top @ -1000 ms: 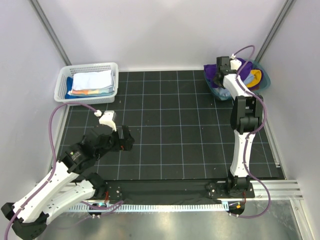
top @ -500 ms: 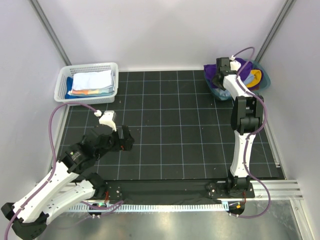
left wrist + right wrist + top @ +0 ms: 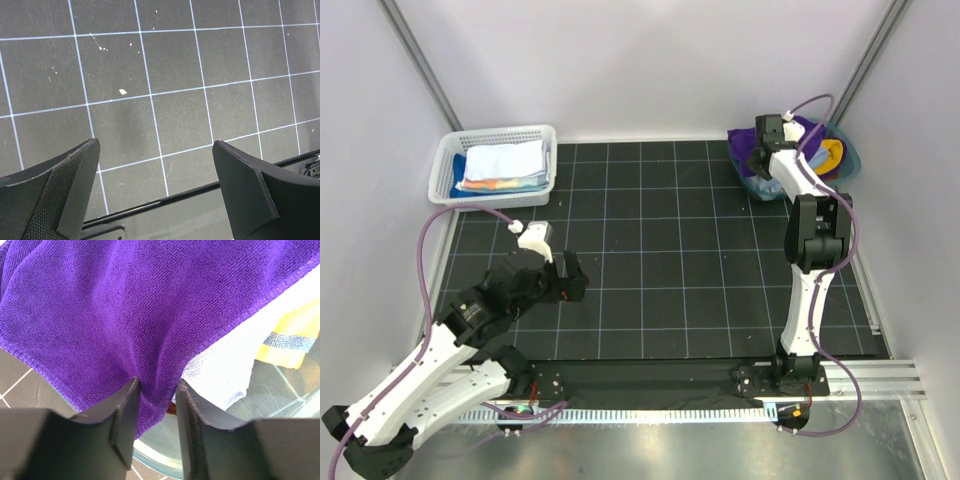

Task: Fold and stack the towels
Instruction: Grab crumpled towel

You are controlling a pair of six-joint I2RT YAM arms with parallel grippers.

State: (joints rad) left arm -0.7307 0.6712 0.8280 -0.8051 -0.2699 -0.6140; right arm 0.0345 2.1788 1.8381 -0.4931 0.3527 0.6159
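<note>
A deep purple towel (image 3: pixel 125 305) hangs over the rim of the teal tub (image 3: pixel 155 450) at the back right. My right gripper (image 3: pixel 156 382) is closing on a fold near the towel's hem, and the cloth bunches between both pads. In the same tub lie a white towel (image 3: pixel 225 365) and a yellow-orange one with navy stripes (image 3: pixel 290 340). Seen from above, the right gripper (image 3: pixel 761 140) reaches over the purple towel (image 3: pixel 745 148). My left gripper (image 3: pixel 570 275) hovers open over the bare mat (image 3: pixel 175 100) at the left, nothing between its fingers (image 3: pixel 75 170).
A white mesh basket (image 3: pixel 445 165) at the back left holds folded pale and light blue towels (image 3: pixel 505 165). The black gridded mat (image 3: pixel 660 250) spans the table between the arms. Grey walls close in the sides and back.
The right gripper has shifted slightly right over the tub, and its jaws have narrowed on the purple towel. The left arm has not moved.
</note>
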